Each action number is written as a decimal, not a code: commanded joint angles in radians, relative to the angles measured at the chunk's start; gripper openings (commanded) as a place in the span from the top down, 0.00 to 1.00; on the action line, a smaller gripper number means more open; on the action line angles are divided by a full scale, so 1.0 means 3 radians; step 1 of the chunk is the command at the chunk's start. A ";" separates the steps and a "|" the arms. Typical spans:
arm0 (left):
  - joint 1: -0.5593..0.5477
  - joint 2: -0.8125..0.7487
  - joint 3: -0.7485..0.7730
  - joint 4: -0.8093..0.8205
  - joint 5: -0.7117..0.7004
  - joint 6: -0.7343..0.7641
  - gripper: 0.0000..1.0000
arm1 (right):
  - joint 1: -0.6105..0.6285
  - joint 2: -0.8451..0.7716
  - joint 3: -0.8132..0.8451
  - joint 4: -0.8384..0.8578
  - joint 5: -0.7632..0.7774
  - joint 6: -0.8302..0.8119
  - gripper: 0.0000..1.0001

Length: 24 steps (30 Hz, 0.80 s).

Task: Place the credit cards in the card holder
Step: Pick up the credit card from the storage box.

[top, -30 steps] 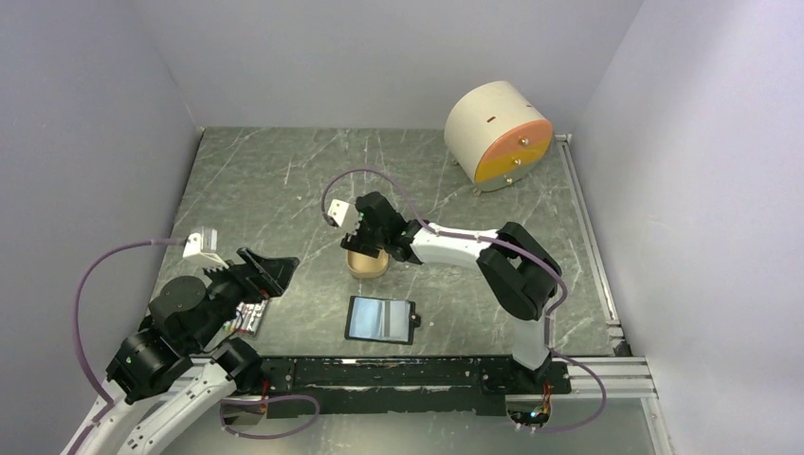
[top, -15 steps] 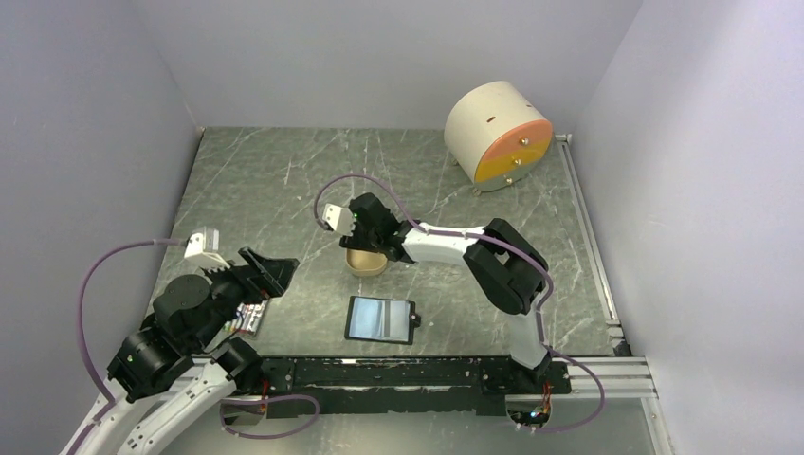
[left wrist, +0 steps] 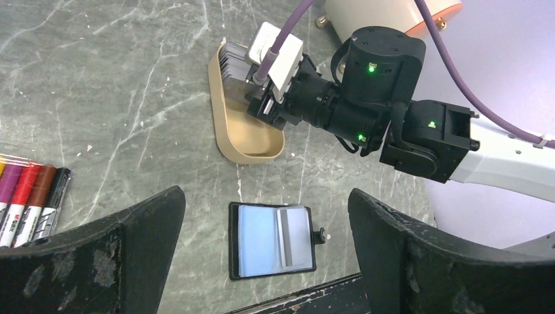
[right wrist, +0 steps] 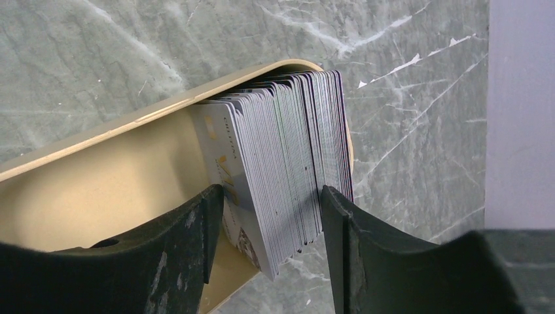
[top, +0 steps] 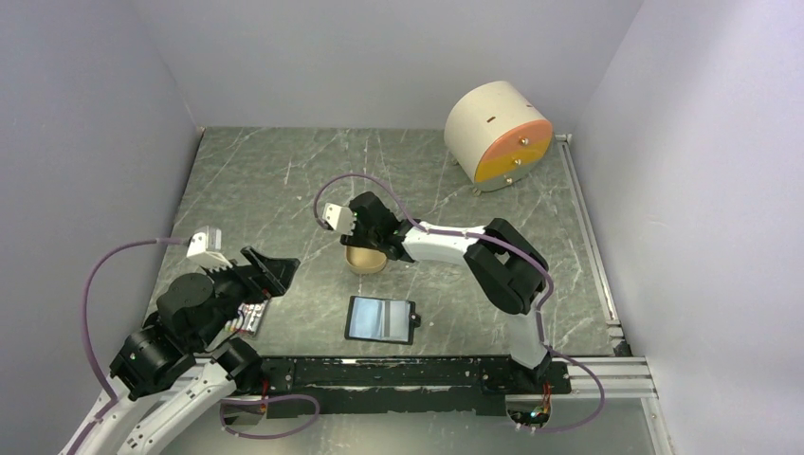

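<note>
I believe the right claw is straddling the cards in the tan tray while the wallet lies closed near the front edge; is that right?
Not quite: the wallet lies open, not closed, its blue-grey pockets showing in the left wrist view. The right claw does straddle the cards in the tan tray.

Soft, even overhead light, fairly bright. The grey marbled worktop [top: 284, 180] carries faint shadows beneath the arms. Pale glare sits on the open black folding card holder [left wrist: 271, 241]. Near the lens, the dark fingers [right wrist: 131, 261] of the right gripper [right wrist: 269, 196] look slightly soft.
</note>
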 commanded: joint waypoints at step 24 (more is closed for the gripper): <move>0.0019 0.0042 -0.0018 -0.0013 -0.0066 -0.0013 0.01 | -0.0080 -0.0266 0.0138 -0.0321 -0.0408 0.0045 0.64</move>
